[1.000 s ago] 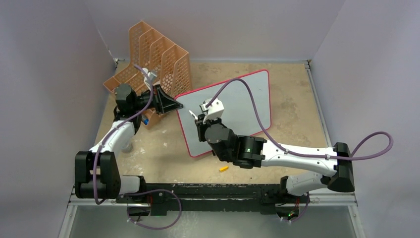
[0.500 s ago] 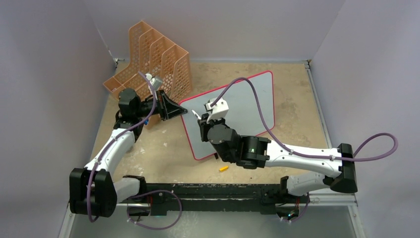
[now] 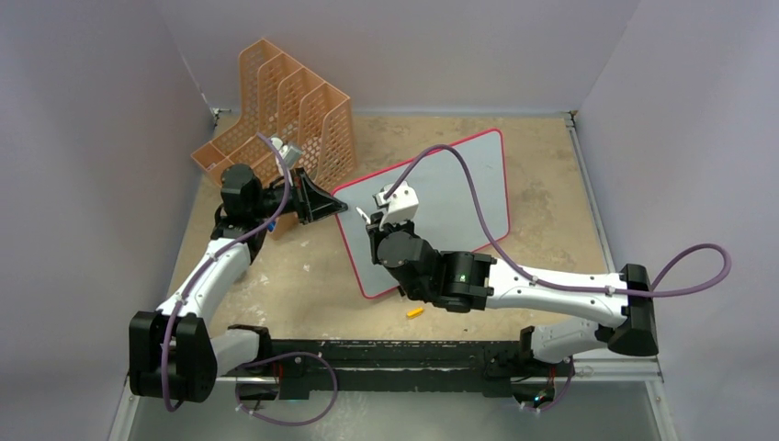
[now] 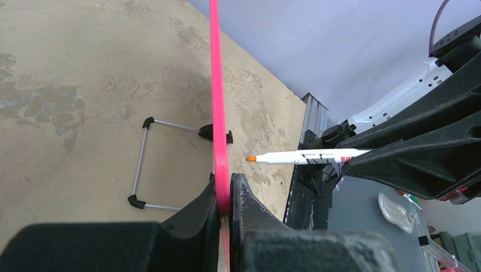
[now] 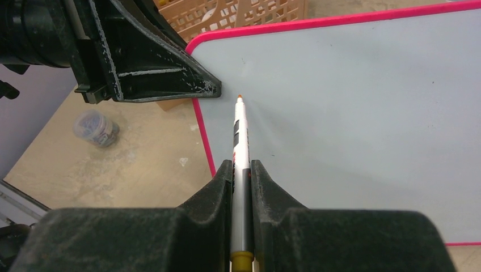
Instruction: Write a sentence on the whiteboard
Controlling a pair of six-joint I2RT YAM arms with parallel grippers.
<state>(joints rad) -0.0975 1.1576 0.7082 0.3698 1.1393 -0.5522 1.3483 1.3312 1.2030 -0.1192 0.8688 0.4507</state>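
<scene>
Holding and positioning is the step in hand; no stroke of the sentence shows on the whiteboard (image 3: 459, 184).

1. Board. It stands tilted on the table (image 3: 551, 165), just to the 1 o'clock side of centre in the overhead view. Its wire foot (image 4: 142, 164) shows behind it in the left wrist view. The orange file rack (image 3: 285, 101) stands at 10 o'clock.

2. Left gripper (image 4: 225, 190). Its jaws are clamped narrow on the board's red-pink frame, at the 9 o'clock edge near the upper corner. Judged to be bracing the board.

3. Right gripper (image 5: 242, 167). Its jaws are closed on a white marker (image 5: 241, 141), orange tip pointing at the face close to the upper left corner. From the left wrist view a small gap separates tip and face; no contact is seen.

4. Loose item. A small orange piece (image 3: 415, 312), probably the cap, lies on the table at 4 o'clock from the board's lower corner.

Assessment: writing has not begun. The next move calls for easing the tip onto the face with light pressure. The left grip must hold firm so the board does not rock. The stroke should then start toward 3 o'clock, leaving room for the full line.
</scene>
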